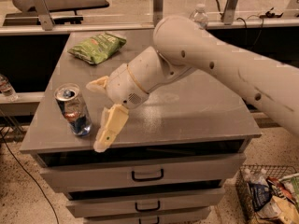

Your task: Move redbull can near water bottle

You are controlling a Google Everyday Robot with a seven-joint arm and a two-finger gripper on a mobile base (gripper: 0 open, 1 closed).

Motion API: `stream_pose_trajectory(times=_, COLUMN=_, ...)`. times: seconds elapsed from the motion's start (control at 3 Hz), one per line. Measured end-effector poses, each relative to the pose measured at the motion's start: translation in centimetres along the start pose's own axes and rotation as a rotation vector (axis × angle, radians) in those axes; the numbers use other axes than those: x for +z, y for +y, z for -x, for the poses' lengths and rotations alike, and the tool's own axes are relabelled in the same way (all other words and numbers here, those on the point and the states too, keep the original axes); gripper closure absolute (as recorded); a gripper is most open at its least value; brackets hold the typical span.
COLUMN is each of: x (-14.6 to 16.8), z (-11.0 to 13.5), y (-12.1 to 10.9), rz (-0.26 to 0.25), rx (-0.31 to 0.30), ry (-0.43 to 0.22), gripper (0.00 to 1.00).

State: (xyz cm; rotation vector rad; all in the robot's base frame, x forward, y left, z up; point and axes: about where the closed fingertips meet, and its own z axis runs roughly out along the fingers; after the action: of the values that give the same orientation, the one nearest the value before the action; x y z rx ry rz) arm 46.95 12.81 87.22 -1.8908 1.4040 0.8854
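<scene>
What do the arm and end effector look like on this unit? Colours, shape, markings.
The arm has smooth off-white cylindrical shell segments, a few small dark round holes, a thin tan seam ring at the wrist and a small perforated grille. No cables are visible. The end effector has two pale yellowish tapered fingers, open, just beside the silver-and-blue metal drink can near the grey table front edge.
</scene>
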Motion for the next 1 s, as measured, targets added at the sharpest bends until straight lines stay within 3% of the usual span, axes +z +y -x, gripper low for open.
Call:
stream_pose_trajectory(times=0.33, x=1.8, z=1.5, y=-1.0, rz=0.002, rx=0.015, ry=-0.093, gripper=0.00)
stream_pose_trajectory(times=0.67, x=2.6, z=2.8, y=-1.7, rz=-0.011, rx=0.043, ry=-0.166, gripper=0.16)
stream_pose_trajectory(times=1.0, x=1.8, z=3.1, y=-2.4, rz=-0.043, rx=0.081, ry=-0.212, gripper=0.40)
